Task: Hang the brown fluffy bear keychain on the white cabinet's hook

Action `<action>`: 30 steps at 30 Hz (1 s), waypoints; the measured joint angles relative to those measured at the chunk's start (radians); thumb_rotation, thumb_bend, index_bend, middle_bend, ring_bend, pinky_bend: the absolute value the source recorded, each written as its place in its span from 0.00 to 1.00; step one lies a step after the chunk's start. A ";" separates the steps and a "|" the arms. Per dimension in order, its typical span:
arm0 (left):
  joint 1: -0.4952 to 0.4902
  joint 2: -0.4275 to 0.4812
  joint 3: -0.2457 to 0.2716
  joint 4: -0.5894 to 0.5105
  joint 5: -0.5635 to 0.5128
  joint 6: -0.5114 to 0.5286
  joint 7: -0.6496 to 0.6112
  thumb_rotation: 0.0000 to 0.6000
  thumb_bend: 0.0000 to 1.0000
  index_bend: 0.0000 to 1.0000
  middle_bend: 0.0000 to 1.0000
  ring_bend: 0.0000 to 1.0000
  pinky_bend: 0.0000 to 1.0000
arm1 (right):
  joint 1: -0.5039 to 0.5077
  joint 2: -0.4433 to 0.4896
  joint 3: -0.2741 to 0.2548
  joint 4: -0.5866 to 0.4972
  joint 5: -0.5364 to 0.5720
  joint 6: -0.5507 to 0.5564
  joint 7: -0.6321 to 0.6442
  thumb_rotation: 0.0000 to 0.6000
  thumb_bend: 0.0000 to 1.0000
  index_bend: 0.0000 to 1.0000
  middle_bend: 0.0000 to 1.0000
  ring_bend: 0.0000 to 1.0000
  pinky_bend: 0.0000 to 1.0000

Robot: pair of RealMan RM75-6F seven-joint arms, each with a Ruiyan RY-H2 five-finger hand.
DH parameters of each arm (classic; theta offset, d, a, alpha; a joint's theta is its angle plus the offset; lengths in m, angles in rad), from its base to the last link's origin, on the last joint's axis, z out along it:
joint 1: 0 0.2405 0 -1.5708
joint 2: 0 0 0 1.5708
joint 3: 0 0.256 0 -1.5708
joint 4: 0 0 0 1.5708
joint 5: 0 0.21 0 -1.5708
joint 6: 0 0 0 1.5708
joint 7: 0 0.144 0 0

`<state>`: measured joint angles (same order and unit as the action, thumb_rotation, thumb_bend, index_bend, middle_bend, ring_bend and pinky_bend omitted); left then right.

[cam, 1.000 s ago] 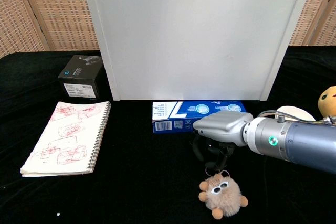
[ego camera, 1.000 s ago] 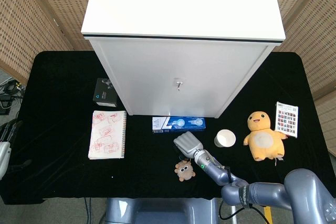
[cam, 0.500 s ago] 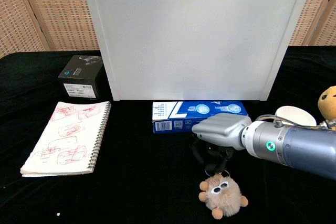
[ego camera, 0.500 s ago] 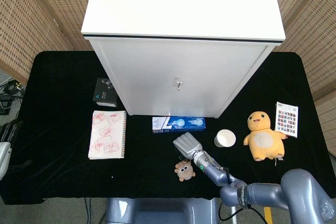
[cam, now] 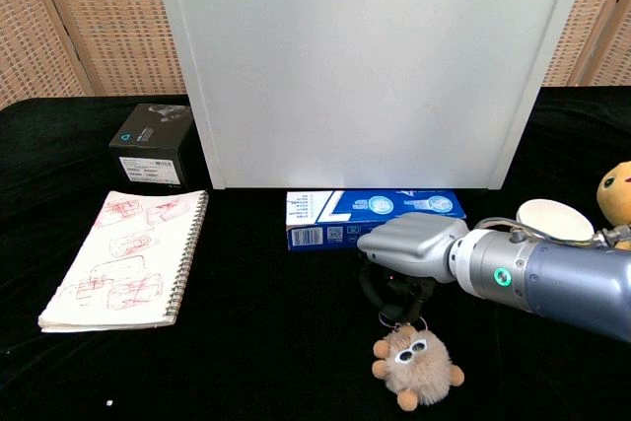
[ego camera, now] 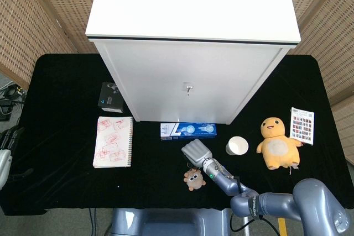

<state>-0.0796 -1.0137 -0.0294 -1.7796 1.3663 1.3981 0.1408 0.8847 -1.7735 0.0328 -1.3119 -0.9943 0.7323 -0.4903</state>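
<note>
The brown fluffy bear keychain (ego camera: 192, 179) (cam: 415, 373) lies on the black cloth in front of the white cabinet (ego camera: 188, 89) (cam: 365, 66). Its metal ring points up toward my right hand (ego camera: 197, 152) (cam: 409, 241). That hand hovers palm down right over the ring, and its dark fingers (cam: 373, 288) curl down and pinch it. The cabinet's small metal hook (ego camera: 188, 88) sticks out of the middle of the front panel, seen only in the head view. My left hand (ego camera: 6, 146) hangs off the table's left edge, fingers stretched out and holding nothing.
A blue toothpaste box (cam: 373, 217) lies just behind my right hand. A white paper cup (ego camera: 237, 146) and a yellow plush toy (ego camera: 279, 143) sit to the right. A spiral notebook (ego camera: 113, 141) and a black box (ego camera: 110, 97) lie to the left. A patterned card (ego camera: 302, 125) rests far right.
My right hand has barely moved, and the bear has stayed in about the same place.
</note>
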 measured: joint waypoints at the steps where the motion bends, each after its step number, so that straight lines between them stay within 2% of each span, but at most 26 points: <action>1: 0.000 0.000 0.000 0.000 0.000 0.000 0.000 1.00 0.00 0.00 0.00 0.00 0.00 | 0.000 0.001 0.001 -0.001 -0.001 0.000 0.001 1.00 0.62 0.61 0.94 0.97 1.00; 8: 0.000 0.000 0.001 0.000 0.001 0.000 0.000 1.00 0.00 0.00 0.00 0.00 0.00 | -0.005 0.009 0.005 -0.014 -0.030 0.008 0.024 1.00 0.63 0.65 0.95 0.97 1.00; 14: 0.000 -0.001 0.004 -0.002 0.006 0.002 0.003 1.00 0.00 0.00 0.00 0.00 0.00 | -0.016 0.030 0.012 -0.042 -0.099 0.036 0.068 1.00 0.64 0.66 0.95 0.97 1.00; 23: 0.001 0.001 0.008 -0.003 0.013 0.002 -0.001 1.00 0.00 0.00 0.00 0.00 0.00 | -0.043 0.099 0.010 -0.123 -0.258 0.123 0.140 1.00 0.64 0.68 0.96 0.97 1.00; 30: 0.004 0.002 0.018 -0.005 0.035 0.008 -0.004 1.00 0.00 0.00 0.00 0.00 0.00 | -0.081 0.223 -0.023 -0.218 -0.484 0.282 0.188 1.00 0.64 0.70 0.96 0.97 1.00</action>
<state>-0.0753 -1.0122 -0.0118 -1.7850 1.4008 1.4061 0.1366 0.8040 -1.5505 0.0102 -1.5294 -1.4783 1.0143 -0.3023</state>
